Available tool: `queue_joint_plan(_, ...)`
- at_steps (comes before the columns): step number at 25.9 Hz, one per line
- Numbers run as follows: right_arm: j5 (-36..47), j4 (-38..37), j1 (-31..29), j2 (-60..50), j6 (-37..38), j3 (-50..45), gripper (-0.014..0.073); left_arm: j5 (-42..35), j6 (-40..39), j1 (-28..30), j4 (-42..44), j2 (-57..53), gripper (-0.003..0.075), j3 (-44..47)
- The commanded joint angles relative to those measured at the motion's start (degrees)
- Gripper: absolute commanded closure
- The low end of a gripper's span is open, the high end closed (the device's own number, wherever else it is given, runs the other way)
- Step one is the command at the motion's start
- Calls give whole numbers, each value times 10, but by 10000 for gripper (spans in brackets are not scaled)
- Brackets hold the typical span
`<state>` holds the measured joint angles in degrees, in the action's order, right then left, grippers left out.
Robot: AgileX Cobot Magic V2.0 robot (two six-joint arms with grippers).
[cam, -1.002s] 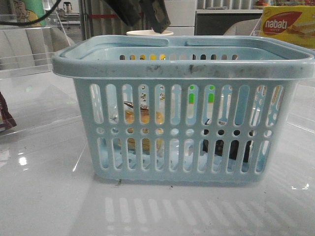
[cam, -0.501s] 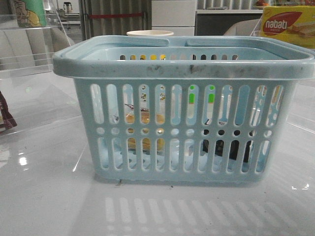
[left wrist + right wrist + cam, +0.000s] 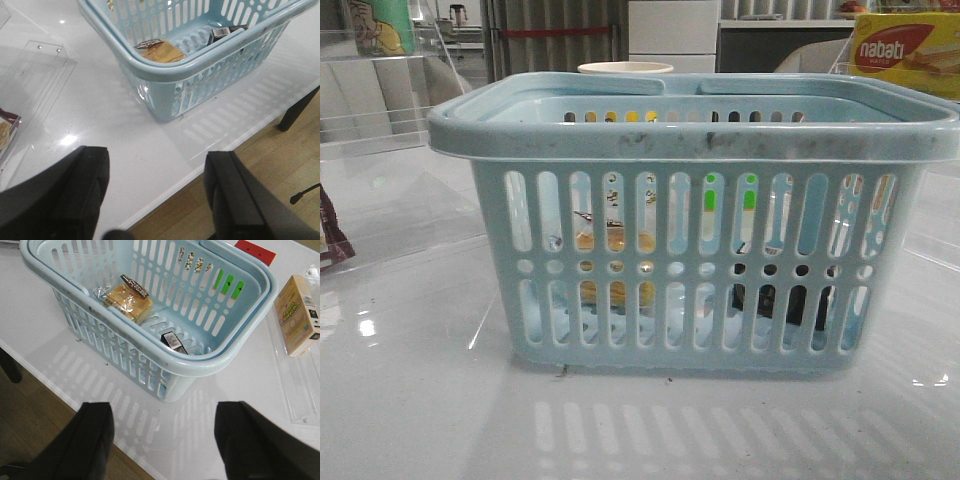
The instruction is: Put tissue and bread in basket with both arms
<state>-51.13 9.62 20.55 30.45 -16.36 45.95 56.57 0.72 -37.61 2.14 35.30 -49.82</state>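
Note:
The pale blue basket (image 3: 690, 140) stands in the middle of the white table; it also shows in the left wrist view (image 3: 165, 75) and the right wrist view (image 3: 200, 365). The bread (image 3: 125, 299) in clear wrap lies inside it, seen through the slots (image 3: 615, 245) and in the left wrist view (image 3: 159, 50). The small black tissue pack (image 3: 173, 342) lies inside too, seen through the slots in the front view (image 3: 780, 300) and in the left wrist view (image 3: 225, 33). My left gripper (image 3: 156, 192) is open and empty, back over the table's front edge. My right gripper (image 3: 162, 437) is open and empty, also back from the basket.
A yellow-red nabati box (image 3: 905, 50) stands at the back right. A tan box (image 3: 297, 315) lies on a clear tray beside the basket. A dark brown packet (image 3: 330, 240) sits at the left edge. A black table leg (image 3: 297, 107) and wooden floor show below the table's edge.
A dark gripper that hung above the basket's back rim one second ago has left the front view. The basket and its contents have not moved.

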Motion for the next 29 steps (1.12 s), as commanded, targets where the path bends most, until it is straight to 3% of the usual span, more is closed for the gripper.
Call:
queue_joint_plan(1,39,4,-1,3,-6,13,53,-35,-17,-3,9,-24,247,10)
queue_joint_plan(4,38,-1,-1,3,-6,13,78,-35,-17,-3,9,-27,268,22)
queue_joint_plan(11,38,-1,-1,3,-6,13,412,-38,-17,-3,12,-25,485,24)
queue_joint_plan(15,38,-1,-1,3,-6,13,537,-45,-17,-3,13,-25,577,24)
queue_joint_plan(18,38,-1,-1,3,-6,13,539,-53,-17,-3,13,-25,627,25)
queue_joint_plan(29,38,-1,-1,3,-6,13,539,-54,-17,-26,13,-25,630,25)
